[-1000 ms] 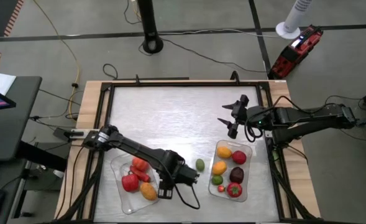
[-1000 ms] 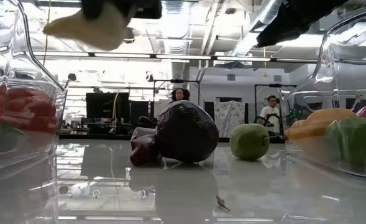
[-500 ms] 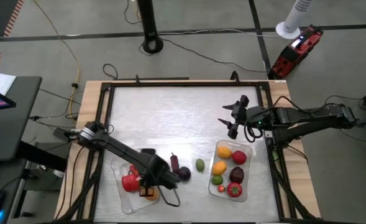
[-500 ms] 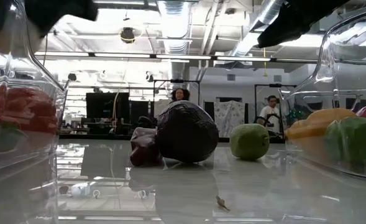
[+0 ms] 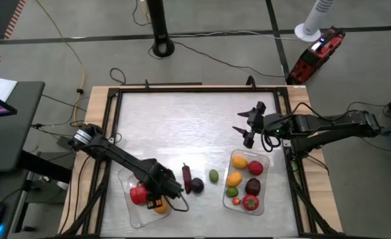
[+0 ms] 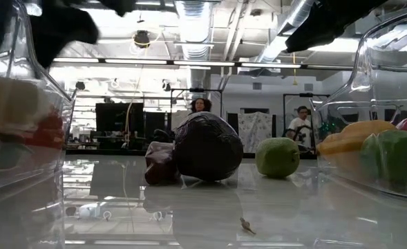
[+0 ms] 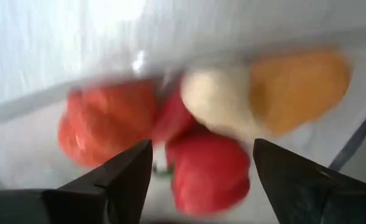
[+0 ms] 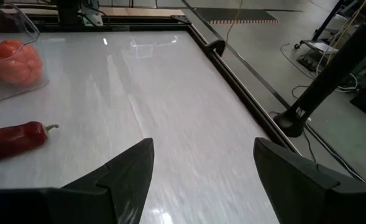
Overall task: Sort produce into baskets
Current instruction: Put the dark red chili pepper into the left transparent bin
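My left gripper [image 5: 154, 194] hangs open over the left clear tray [image 5: 137, 216]. Below its fingers, in the left wrist view, lie a pale garlic piece [image 7: 223, 106], an orange piece [image 7: 301, 87], a red pepper [image 7: 207, 177] and a red tomato-like piece [image 7: 105, 121]. The right tray [image 5: 227, 203] holds several pieces, yellow, orange, red, green and dark. A dark purple piece [image 5: 196, 185], a red chili [image 5: 186, 174] and a green lime [image 5: 213, 176] lie on the table between the trays. My right gripper [image 5: 245, 131] waits open beyond the right tray's far end.
A dark raised frame [image 5: 195, 89] runs round the white table top. Bare table lies across the far half [image 5: 182, 123]. In the low view the trays' clear walls [image 6: 44, 69] [image 6: 369, 62] stand on either side, with people in the room behind.
My left gripper has gone toward the table's left edge, from beside the left tray's right rim to above its middle. The pale garlic piece, carried high under it a second ago, now lies in the left tray among the red and orange pieces.
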Action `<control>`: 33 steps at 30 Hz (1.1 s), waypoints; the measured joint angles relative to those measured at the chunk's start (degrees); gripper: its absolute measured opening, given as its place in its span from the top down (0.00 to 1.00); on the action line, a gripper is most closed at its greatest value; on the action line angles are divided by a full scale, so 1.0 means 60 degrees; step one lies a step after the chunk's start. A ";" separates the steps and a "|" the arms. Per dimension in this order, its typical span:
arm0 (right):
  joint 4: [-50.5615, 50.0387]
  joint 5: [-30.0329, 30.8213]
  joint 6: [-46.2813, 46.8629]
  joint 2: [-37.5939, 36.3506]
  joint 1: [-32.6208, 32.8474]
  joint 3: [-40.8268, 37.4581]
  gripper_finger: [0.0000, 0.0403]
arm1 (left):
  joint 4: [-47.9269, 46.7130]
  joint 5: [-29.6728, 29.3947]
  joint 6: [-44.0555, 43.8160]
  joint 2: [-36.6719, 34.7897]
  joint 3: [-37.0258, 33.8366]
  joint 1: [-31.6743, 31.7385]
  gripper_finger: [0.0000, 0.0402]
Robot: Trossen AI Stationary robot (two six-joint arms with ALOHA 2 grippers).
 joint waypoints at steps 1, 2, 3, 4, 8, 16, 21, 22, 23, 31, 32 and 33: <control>0.0000 0.0000 -0.0002 0.0000 0.0002 0.0000 0.25 | 0.0267 -0.0092 0.0081 0.0000 0.0000 0.0094 0.33; 0.0000 0.0000 0.0000 0.0000 0.0002 0.0000 0.25 | 0.0494 -0.0215 0.0150 0.0000 0.0000 0.0189 0.33; 0.0000 0.0000 -0.0001 0.0000 0.0002 0.0000 0.25 | 0.0721 -0.0344 0.0218 0.0000 0.0004 0.0292 0.33; 0.0000 0.0000 -0.0003 0.0000 0.0002 0.0000 0.25 | 0.0960 -0.0462 0.0264 0.0000 0.0004 0.0406 0.33; -0.0002 0.0004 0.0000 0.0000 0.0002 0.0000 0.25 | 0.1610 -0.0545 0.0484 0.0000 0.0004 0.0791 0.35; -0.0007 0.0007 -0.0007 0.0000 -0.0002 0.0000 0.25 | 0.3215 -0.1644 0.1524 0.0476 0.0011 0.1339 0.36; -0.0018 0.0007 -0.0007 0.0004 -0.0002 0.0000 0.25 | 0.4686 -0.1465 0.2823 0.1389 0.0011 0.1611 0.36; -0.0025 0.0007 -0.0008 0.0004 -0.0002 0.0000 0.25 | 0.4755 -0.1348 0.3099 0.1516 0.0014 0.1650 0.36; -0.0022 0.0007 -0.0011 0.0004 -0.0002 0.0000 0.25 | 0.4677 -0.1290 0.3306 0.1619 0.0082 0.1683 0.36; -0.0007 0.0025 -0.0160 0.0004 -0.0002 0.0000 0.25 | 0.4186 -0.1386 0.4152 0.1727 0.0758 0.1699 0.35; -0.0003 0.0025 -0.0160 0.0004 -0.0002 0.0000 0.25 | 0.4173 -0.1354 0.4570 0.1727 0.0758 0.1650 0.35; 0.0000 0.0025 -0.0160 0.0004 -0.0002 0.0000 0.25 | 0.4176 -0.1318 0.5091 0.1747 0.0758 0.1564 0.35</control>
